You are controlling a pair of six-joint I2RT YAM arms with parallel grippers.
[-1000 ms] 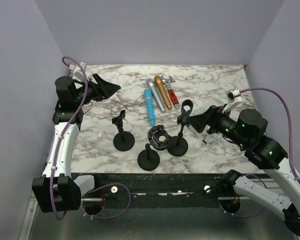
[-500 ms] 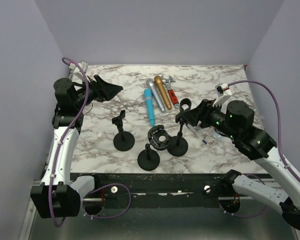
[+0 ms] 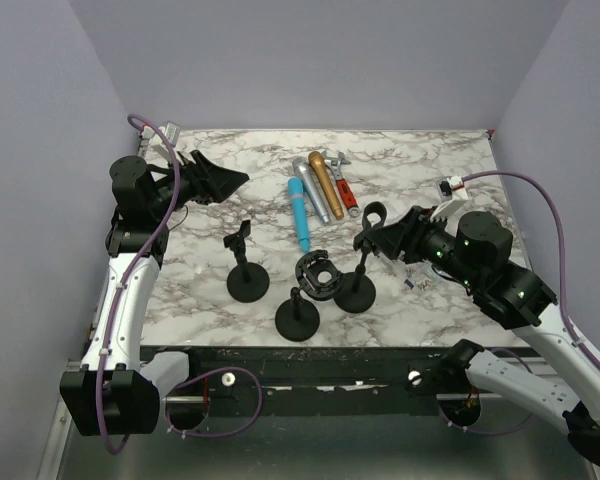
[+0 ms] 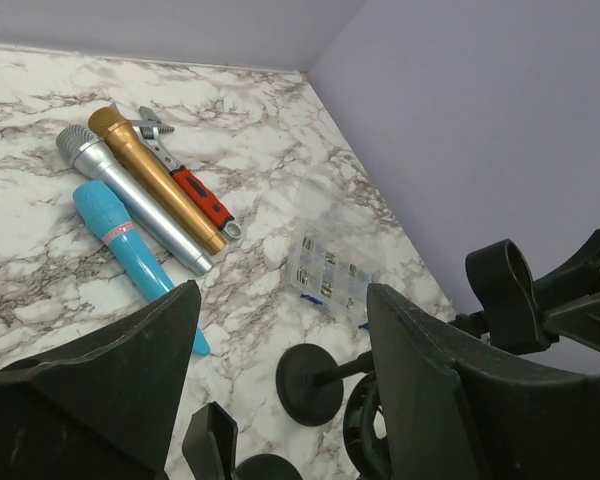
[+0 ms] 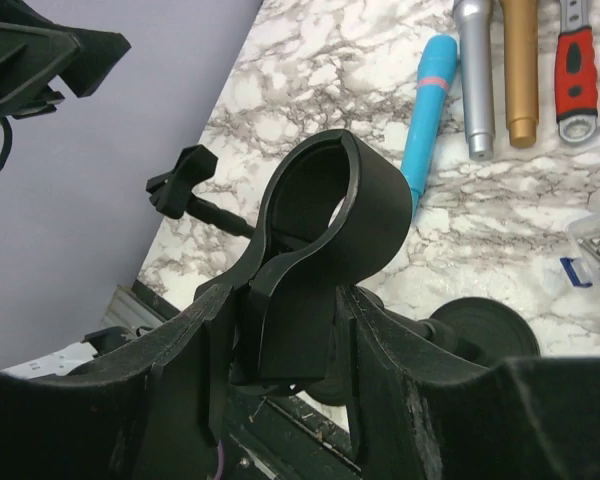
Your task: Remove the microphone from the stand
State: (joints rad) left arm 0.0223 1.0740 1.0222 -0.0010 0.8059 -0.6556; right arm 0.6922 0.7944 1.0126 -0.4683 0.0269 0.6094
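My right tool (image 5: 290,338) pinches the empty black ring-shaped clip (image 5: 368,228) of the near-right black round-based stand (image 3: 356,294), probably to steady it. My left tool (image 4: 280,312) hangs wide open, holding nothing. The blue microphone (image 3: 299,216), silver microphone (image 3: 311,190) and gold microphone (image 3: 326,186) lie farther back on the white marble table (image 3: 435,160).

Marble table (image 3: 430,160): blue microphone (image 3: 298,213), silver microphone (image 3: 312,190), gold microphone (image 3: 325,183) and wrench (image 3: 344,186) upper centre; three stands (image 3: 248,283) (image 3: 297,320) (image 3: 357,293) lower centre; clear box (image 3: 412,275) to their right.
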